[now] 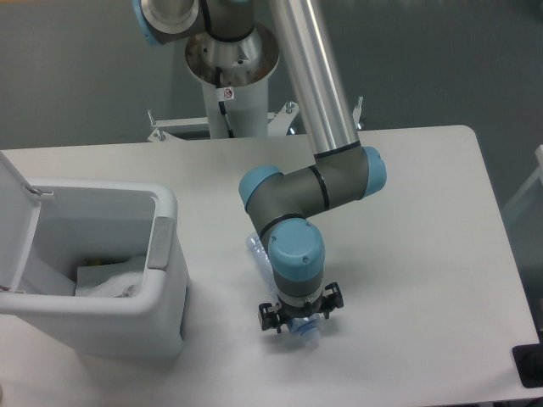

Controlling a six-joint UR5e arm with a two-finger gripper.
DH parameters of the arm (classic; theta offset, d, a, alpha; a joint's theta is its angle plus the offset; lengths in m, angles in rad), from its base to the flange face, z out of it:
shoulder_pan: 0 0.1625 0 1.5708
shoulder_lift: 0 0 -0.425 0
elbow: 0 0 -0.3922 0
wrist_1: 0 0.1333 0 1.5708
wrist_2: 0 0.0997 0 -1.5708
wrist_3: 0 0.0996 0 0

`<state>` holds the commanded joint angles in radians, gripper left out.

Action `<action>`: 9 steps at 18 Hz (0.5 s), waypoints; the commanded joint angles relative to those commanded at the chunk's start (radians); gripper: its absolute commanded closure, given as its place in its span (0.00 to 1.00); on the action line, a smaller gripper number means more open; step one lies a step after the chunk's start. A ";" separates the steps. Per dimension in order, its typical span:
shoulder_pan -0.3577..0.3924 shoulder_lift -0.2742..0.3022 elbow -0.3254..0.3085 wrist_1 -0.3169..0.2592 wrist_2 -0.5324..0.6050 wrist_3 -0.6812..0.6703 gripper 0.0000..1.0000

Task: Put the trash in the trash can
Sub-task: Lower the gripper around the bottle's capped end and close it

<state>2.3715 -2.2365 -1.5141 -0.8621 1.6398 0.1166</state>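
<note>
The bottle (pixel 270 270) lies on the bench (pixel 407 254), well to the right of the bin (pixel 127 314), slanting from upper left down to its pale cap at lower right. The hand (pixel 301 320) hangs straight down over the cap end, its wrist hiding most of the bottle — the fingers sit either side of the neck, but they have not closed on it yet. Judging from this, the step in hand is the grasp. To do it well, close square across the neck just behind the cap, where the crushed plastic is stiffest; a grip on the thin, dented body would likely slip or squirm. Then lift clear of the bench before carrying left — the bin's near wall stands tall, and paper (pixel 106 278) already lies inside.
</note>
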 joint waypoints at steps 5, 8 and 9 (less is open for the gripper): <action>0.000 -0.005 0.003 -0.002 0.002 -0.003 0.04; 0.000 -0.003 0.003 -0.002 0.002 -0.002 0.07; 0.000 -0.003 0.002 -0.002 0.002 -0.002 0.09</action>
<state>2.3715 -2.2396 -1.5125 -0.8636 1.6414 0.1150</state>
